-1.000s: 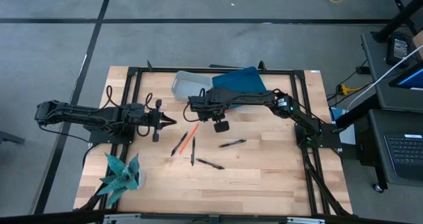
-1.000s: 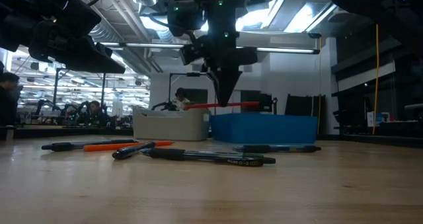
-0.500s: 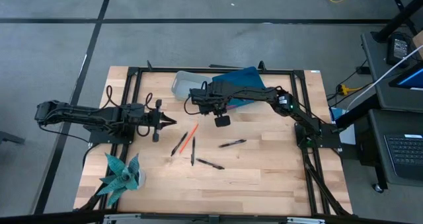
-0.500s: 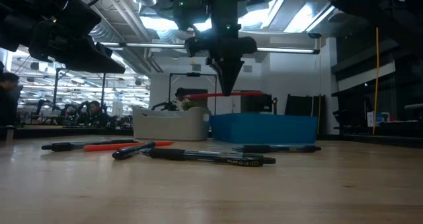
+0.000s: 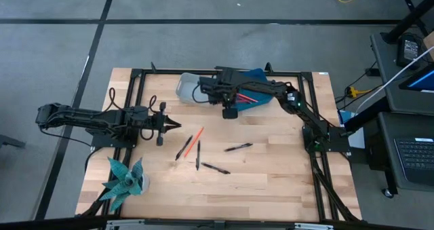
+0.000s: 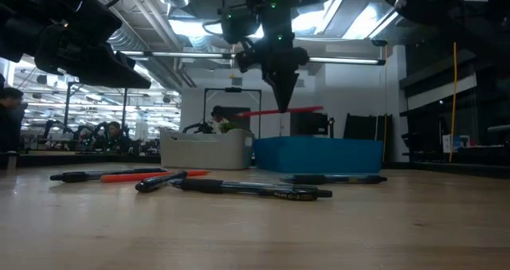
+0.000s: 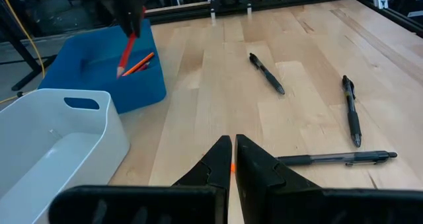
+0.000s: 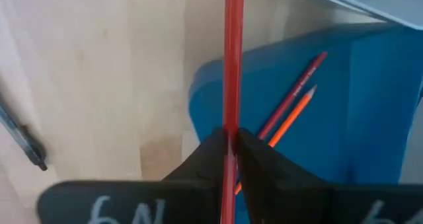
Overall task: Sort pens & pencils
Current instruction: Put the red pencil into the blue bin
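A: Carried away from the open tabletop since the earlier frame, the thin red pencil is now held over the blue plastic bin at the table's 12 o'clock edge; a second ago it was held above the bare wood nearer the middle.

B: How is it placed relative to the fingers?

A: It is pinched crosswise between the tips of the right gripper, with both ends projecting past the clenched fingers. Two more pencils, one red and one orange, are seen lying inside the blue bin below it.

B: And the rest?

A: Nothing else is seen to have shifted. One orange pencil and four black stick pens are left on the light wooden table, around the centre. The white plastic bin is set just beside the blue one, at its 9 o'clock. The left gripper is kept at the table's 9 o'clock side, its fingers pressed together on nothing.
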Controlling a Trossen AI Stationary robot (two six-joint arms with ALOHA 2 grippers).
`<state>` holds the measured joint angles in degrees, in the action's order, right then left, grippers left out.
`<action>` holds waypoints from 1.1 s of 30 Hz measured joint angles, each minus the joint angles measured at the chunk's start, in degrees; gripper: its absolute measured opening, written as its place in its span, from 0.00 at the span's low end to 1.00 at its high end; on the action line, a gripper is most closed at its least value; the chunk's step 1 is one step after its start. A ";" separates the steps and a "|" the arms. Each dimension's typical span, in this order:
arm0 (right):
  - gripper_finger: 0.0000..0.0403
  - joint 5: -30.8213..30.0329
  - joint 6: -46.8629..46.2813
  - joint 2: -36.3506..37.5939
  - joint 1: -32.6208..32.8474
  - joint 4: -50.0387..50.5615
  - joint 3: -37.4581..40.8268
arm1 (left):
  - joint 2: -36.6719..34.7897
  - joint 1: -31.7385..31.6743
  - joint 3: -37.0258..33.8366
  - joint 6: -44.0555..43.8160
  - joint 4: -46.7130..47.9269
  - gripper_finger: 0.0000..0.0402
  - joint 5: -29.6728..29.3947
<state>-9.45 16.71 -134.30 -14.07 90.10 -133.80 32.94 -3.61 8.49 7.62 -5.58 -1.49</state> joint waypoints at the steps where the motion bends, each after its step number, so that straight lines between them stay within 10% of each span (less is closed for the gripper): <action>1: 0.10 0.01 0.02 0.00 -0.35 -0.01 0.00 | -0.01 0.00 0.00 0.00 0.00 0.03 -0.01; 33: 0.10 3.63 -1.33 4.33 -10.98 -0.10 0.04 | 0.01 0.00 0.00 0.02 0.68 0.03 -0.78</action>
<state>-5.82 15.38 -129.97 -25.05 90.00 -133.75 32.95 -3.62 8.49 7.64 -4.91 -2.26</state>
